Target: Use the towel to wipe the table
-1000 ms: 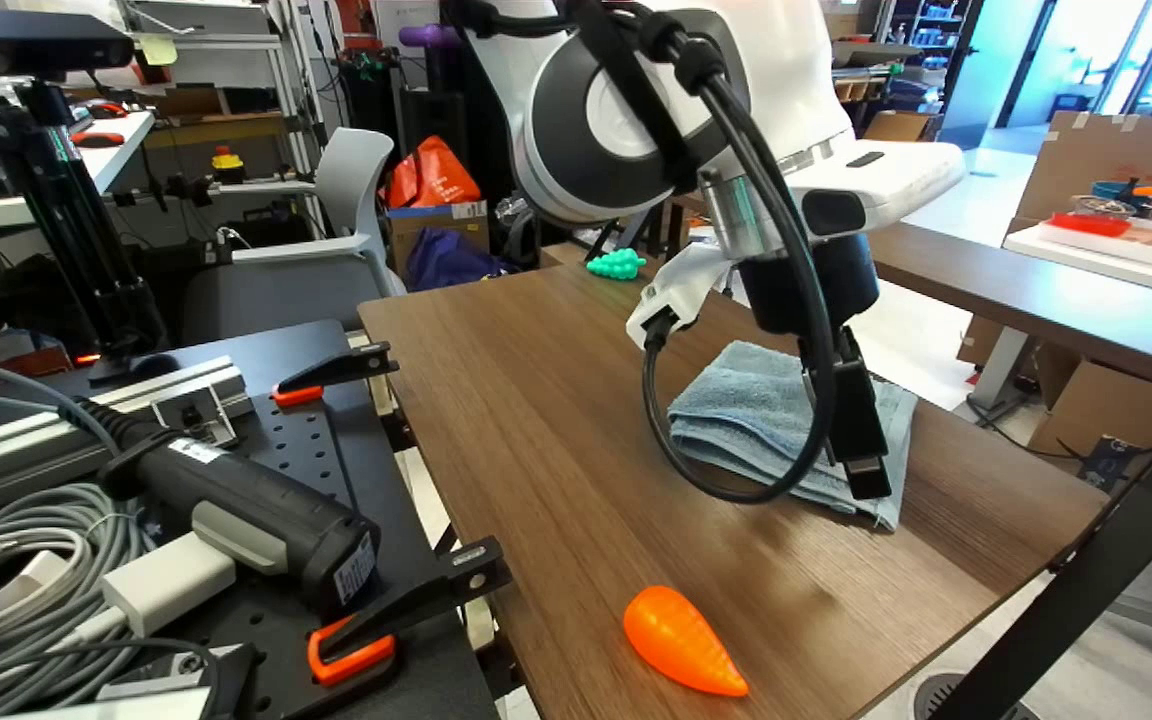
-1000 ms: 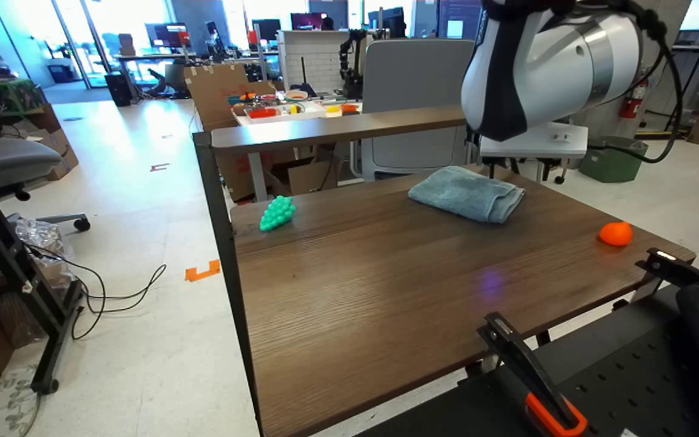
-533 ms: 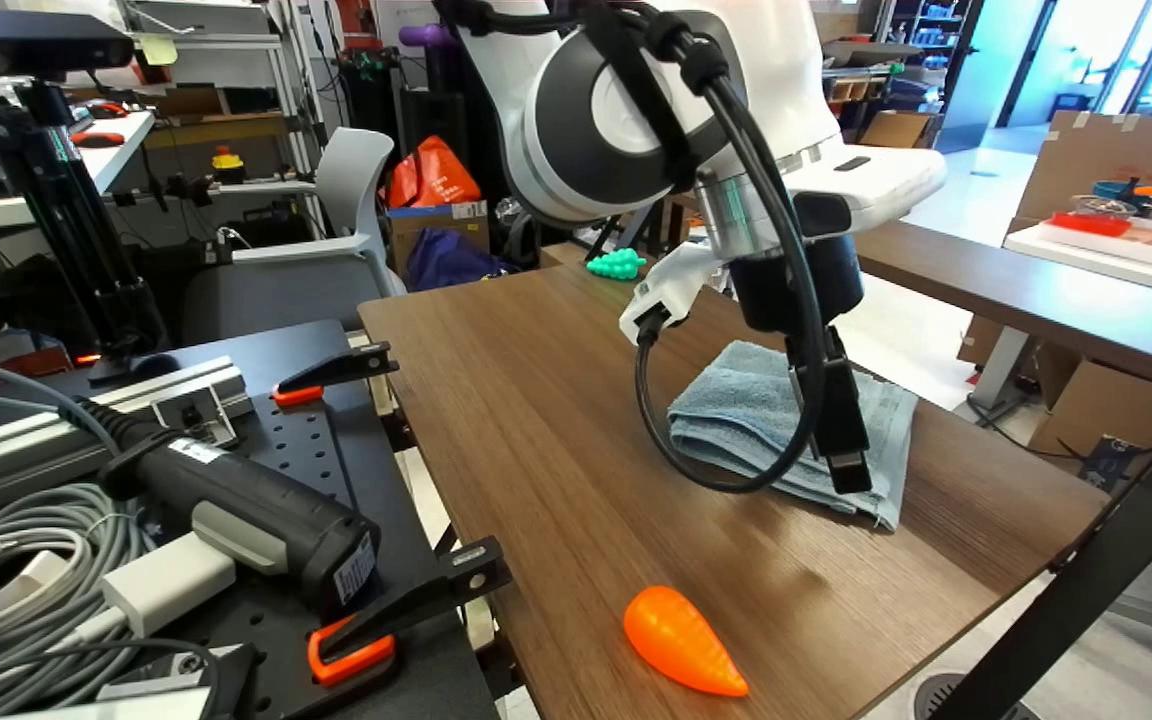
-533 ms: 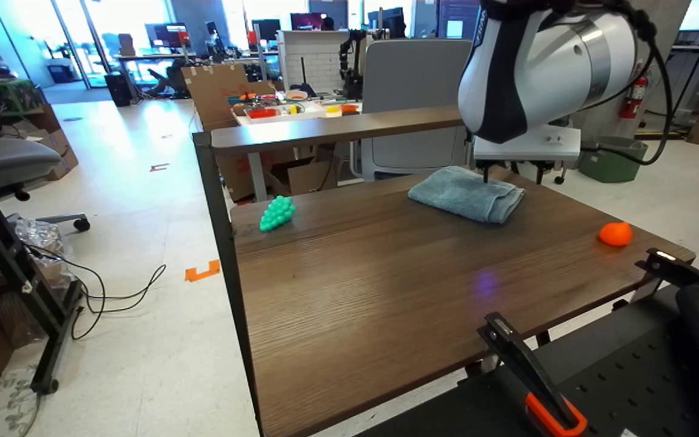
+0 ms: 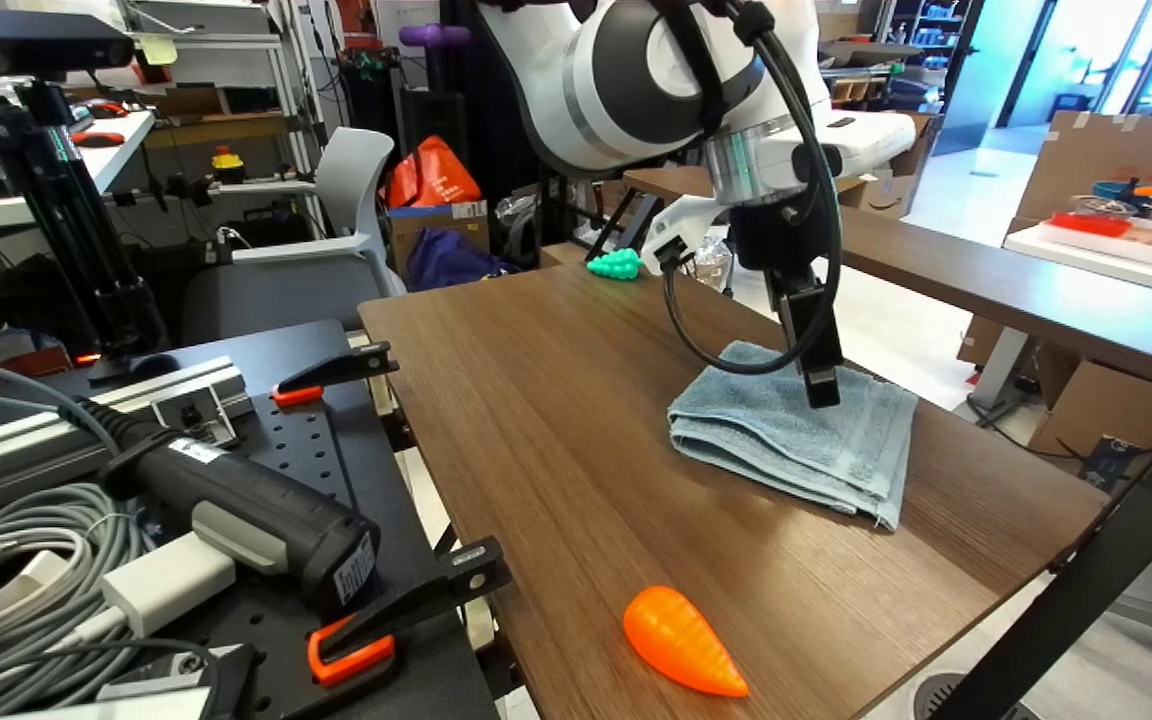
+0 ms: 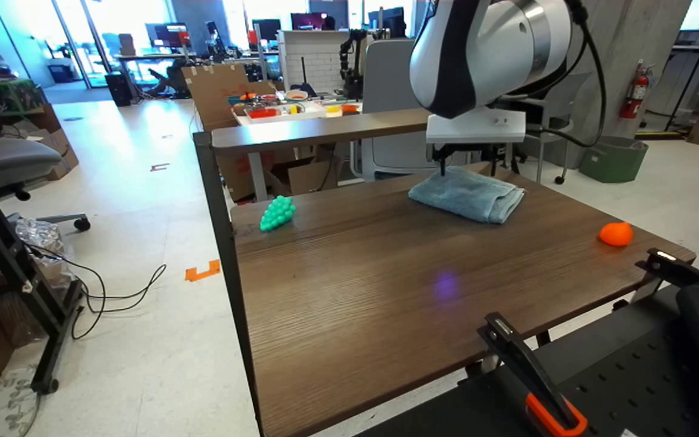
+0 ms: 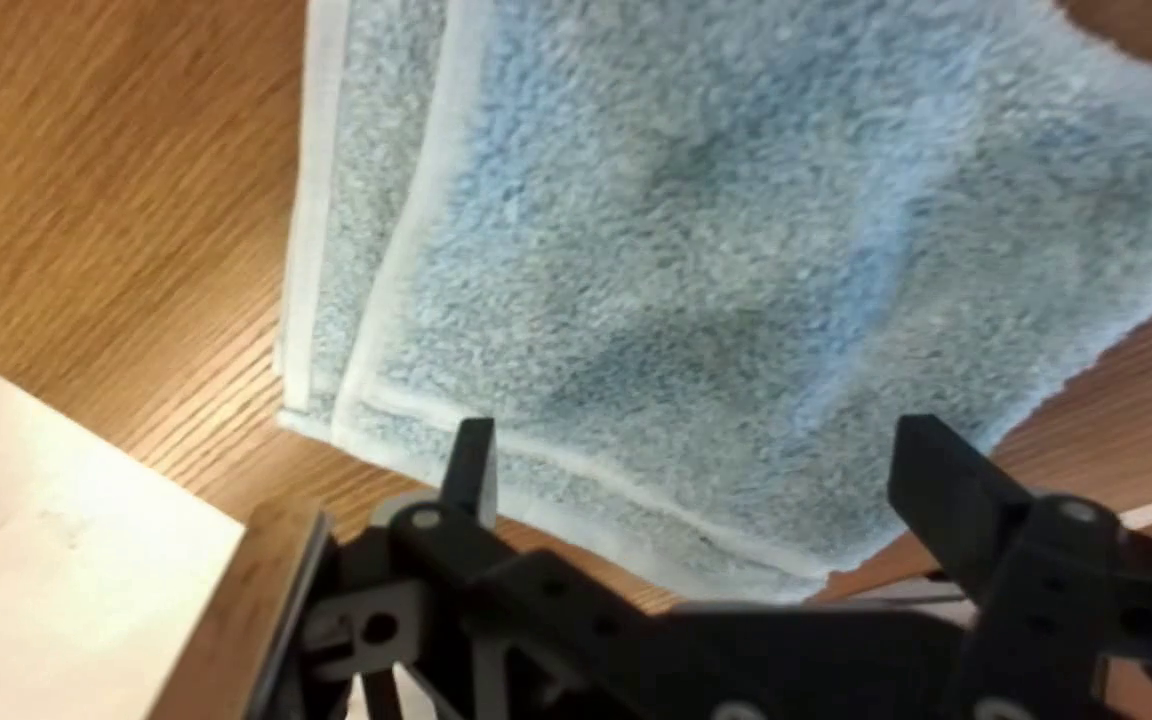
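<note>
The pale blue-grey towel (image 5: 786, 445) lies folded and rumpled on the dark brown table (image 5: 536, 400). It shows in both exterior views (image 6: 465, 197) and fills much of the wrist view (image 7: 676, 250). My gripper (image 5: 822, 392) points down over the towel's far part. In an exterior view both fingers of the gripper (image 6: 468, 172) stand apart above the towel's back edge. In the wrist view the gripper (image 7: 696, 425) is open and empty, with towel visible between and beyond the fingertips. Whether the fingertips touch the cloth is hard to tell.
An orange carrot-like toy (image 5: 681, 640) lies near one end of the table. A green grape-like toy (image 6: 277, 213) lies near the opposite end. Black clamps (image 6: 531, 370) sit along the edge beside the black bench (image 5: 296, 440). Another table (image 5: 1016, 290) stands behind.
My gripper has moved across the towel toward its far part, leftward in both exterior views. Both fingers now show in an exterior view. The towel and toys have not moved.
</note>
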You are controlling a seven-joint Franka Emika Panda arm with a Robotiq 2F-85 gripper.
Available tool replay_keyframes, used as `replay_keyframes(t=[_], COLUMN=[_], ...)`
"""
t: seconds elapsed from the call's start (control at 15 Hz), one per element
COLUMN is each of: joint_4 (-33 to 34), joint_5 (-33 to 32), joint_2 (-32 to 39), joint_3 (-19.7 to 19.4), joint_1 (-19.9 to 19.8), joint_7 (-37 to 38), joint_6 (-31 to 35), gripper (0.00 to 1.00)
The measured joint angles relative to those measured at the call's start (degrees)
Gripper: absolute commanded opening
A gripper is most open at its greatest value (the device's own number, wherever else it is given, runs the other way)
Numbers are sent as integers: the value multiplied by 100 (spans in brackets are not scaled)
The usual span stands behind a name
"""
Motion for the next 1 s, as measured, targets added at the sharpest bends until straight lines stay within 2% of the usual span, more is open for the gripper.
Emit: replay_keyframes(t=[0.27, 0.4, 0.67, 1.0], joint_4=[391, 562, 819, 897], joint_5=[-62, -135, -172, -599], joint_2=[79, 190, 411, 539], joint_3=[934, 1132, 1226, 951], joint_1=[-784, -1037, -1235, -1249], joint_7=[0, 65, 496, 1202], joint_6=[-592, -751, -789, -789], gripper=[100, 100, 100, 100])
